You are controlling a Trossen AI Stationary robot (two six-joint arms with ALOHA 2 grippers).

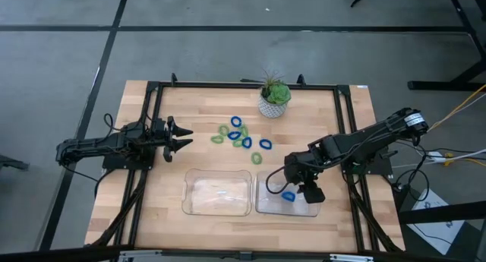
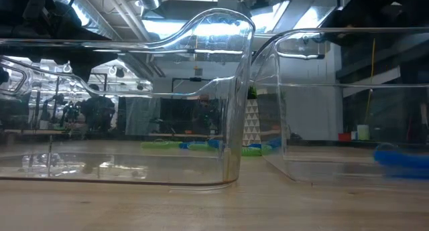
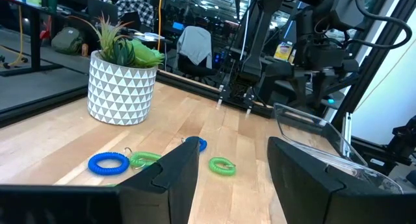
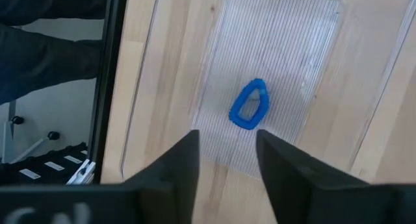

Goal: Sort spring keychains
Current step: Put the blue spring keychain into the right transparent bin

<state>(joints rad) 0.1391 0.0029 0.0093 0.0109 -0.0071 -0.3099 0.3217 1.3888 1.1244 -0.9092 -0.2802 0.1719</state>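
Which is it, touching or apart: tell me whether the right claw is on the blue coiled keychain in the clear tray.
Apart. The right wrist view shows the blue coiled keychain lying flat in the clear plastic tray, beyond the right claw's open fingertips.

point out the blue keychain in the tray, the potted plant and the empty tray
blue keychain (image 4: 249, 106), right wrist view, on its coiled loop
potted plant (image 1: 273, 104), high view, on the white patterned pot
empty tray (image 1: 218, 195), high view, on its clear floor
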